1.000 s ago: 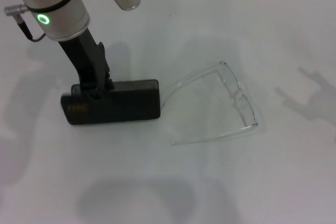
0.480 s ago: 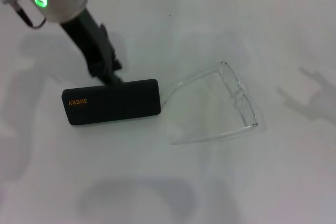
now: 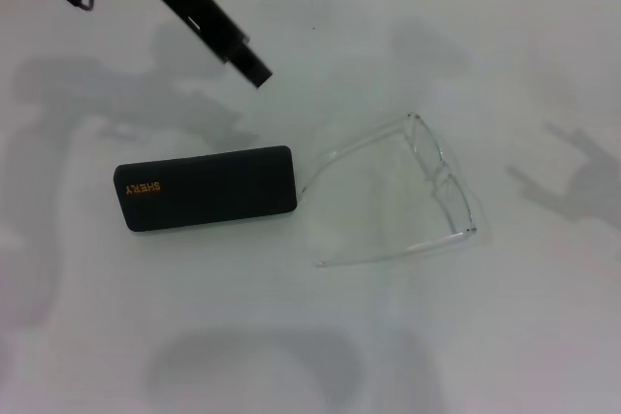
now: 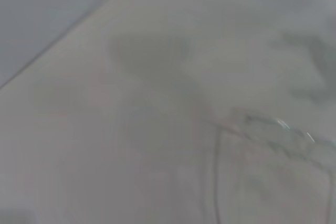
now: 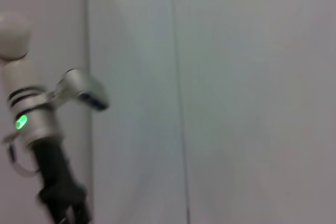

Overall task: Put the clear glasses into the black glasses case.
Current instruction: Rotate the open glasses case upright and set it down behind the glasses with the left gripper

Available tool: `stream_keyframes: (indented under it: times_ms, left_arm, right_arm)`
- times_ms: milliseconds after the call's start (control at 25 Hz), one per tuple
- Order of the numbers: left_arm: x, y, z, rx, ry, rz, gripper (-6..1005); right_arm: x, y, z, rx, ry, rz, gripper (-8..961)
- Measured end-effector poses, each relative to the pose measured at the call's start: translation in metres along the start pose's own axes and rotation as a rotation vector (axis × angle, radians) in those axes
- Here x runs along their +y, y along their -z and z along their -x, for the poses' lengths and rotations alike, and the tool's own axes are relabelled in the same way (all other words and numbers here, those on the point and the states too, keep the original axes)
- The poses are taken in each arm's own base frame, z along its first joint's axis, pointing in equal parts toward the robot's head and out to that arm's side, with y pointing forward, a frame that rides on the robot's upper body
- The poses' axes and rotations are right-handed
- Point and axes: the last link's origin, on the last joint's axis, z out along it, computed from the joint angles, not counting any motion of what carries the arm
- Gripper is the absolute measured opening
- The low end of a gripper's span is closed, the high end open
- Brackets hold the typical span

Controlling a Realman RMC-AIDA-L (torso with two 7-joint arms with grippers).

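the case (image 3: 207, 188) lies shut on the white tabletop (image 3: 320, 336), flat, its long side running across the head view, with the orange lettering at its left end. just beside its right end, and apart from it as far as can be told, are the glasses (image 3: 427, 191), resting on the tabletop with the arms unfolded; the lens sits on the far right of them and the two thin arms reach back toward the case, the upper arm's tip coming close to the case's right edge (touching or not, i cannot tell). the left end effector (image 3: 254, 75) hangs in the air above and behind the case, on a dark arm slanting down from the upper left corner of the head view; it holds nothing, and only a dark square-ended tip shows, so how far apart its fingers stand cannot be told. the left wrist view shows a blurred stretch of tabletop with the glasses (image 4: 273, 145) faintly at one side. the right end effector is outside every view; the right wrist view looks at a pale wall and, farther off, the left arm (image 5: 37, 129) with its green light.
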Motion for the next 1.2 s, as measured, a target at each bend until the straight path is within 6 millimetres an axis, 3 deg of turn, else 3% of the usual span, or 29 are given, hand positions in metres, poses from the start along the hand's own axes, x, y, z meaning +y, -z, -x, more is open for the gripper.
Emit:
stream_keyframes:
  times_ms: [320, 480, 720, 1200]
  left_arm:
    - [-0.023, 0.003, 0.009, 0.183, 0.532, -0.078, 408]
    - [-0.036, 0.006, 0.040, 0.248, 0.691, -0.109, 408]
    - [-0.041, 0.014, 0.066, 0.342, 0.725, -0.141, 407]
    - [-0.042, 0.052, 0.078, 0.579, 0.578, -0.143, 407]
  right_arm:
    - [-0.012, -0.021, 0.000, 0.150, 0.085, 0.138, 865]
    - [-0.013, -0.035, 0.002, 0.184, 0.093, 0.197, 865]
    - [-0.003, -0.071, 0.005, 0.233, 0.045, 0.352, 864]
    - [0.035, -0.167, 0.013, 0.508, -0.092, 0.665, 863]
